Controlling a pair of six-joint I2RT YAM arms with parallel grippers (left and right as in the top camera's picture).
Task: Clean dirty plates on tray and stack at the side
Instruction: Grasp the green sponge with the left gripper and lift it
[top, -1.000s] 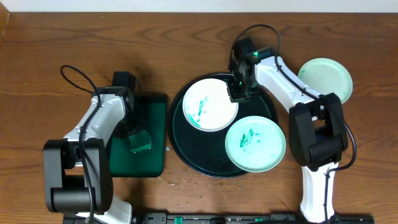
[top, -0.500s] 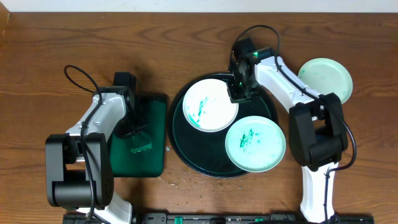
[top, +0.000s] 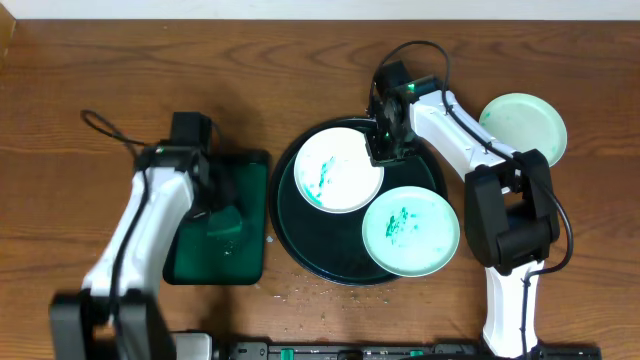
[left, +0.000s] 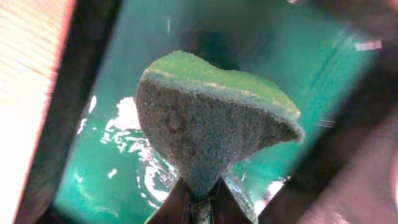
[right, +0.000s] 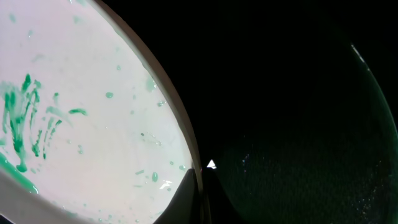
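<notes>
On the round black-green tray (top: 440, 180) lie two smeared plates: a white one (top: 338, 168) at its upper left and a pale green one (top: 410, 230) at its lower right. A third pale plate (top: 523, 128) rests on the table to the right. My right gripper (top: 385, 150) is shut on the white plate's right rim; the right wrist view shows the fingers (right: 200, 193) pinching that plate (right: 93, 112). My left gripper (top: 218, 208) hovers over the rectangular green tray (top: 250, 170), shut on a green sponge (left: 211, 124) pinched at its lower tip.
The rectangular tray's floor (left: 124, 143) looks wet with white foam. Crumbs speckle the wooden table (top: 300, 290) in front of the round tray. Both arm bases stand at the near edge.
The left gripper closed on the sponge and lifted it off the rectangular tray. The right gripper and the plates have not moved.
</notes>
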